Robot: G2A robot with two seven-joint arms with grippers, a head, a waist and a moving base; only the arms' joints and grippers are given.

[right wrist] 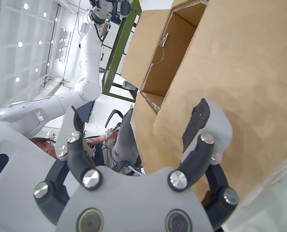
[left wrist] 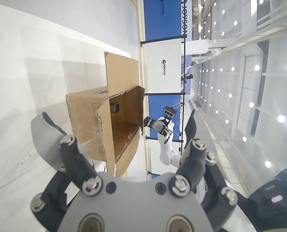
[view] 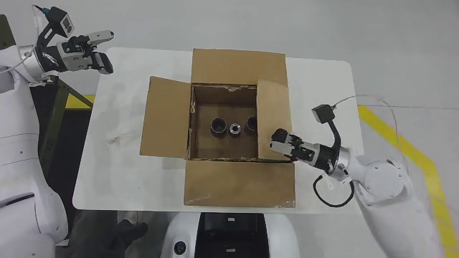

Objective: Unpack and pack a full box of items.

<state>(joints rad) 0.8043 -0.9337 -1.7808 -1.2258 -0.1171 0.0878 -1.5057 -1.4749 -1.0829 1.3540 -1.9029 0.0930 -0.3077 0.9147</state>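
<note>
On the outer side of the box's right flap point(view: 271, 118), by its near corner, the right hand point(view: 280, 142) has its fingers point(right wrist: 201, 121) apart. One pad lies against the flap's outer face and the other hangs free past the cardboard edge, so nothing is clamped yet. The box point(view: 237, 183) sits in the middle of the worktop point(view: 122, 115) with three flaps spread flat. This fourth flap leans in over the opening. Three cylindrical items point(view: 234, 127), the outer two dark, lie in a row on the box floor, the rightmost close under the leaning flap.

The main risk looks to be the grip itself. Closing on the corner alone would probably crease or tear the cardboard, whose edges are already ragged, or let it slip out as the flap is swung back. A pull outward could also drag the whole box across the worktop, since only three items weigh it down.

The left hand point(view: 105, 49), fingers apart and holding nothing, hovers over the far left corner of the worktop. It is well apart from the box and cannot steady it. If the flap stays leaning inward, a reach for the rightmost item would likely knock against it.
</note>
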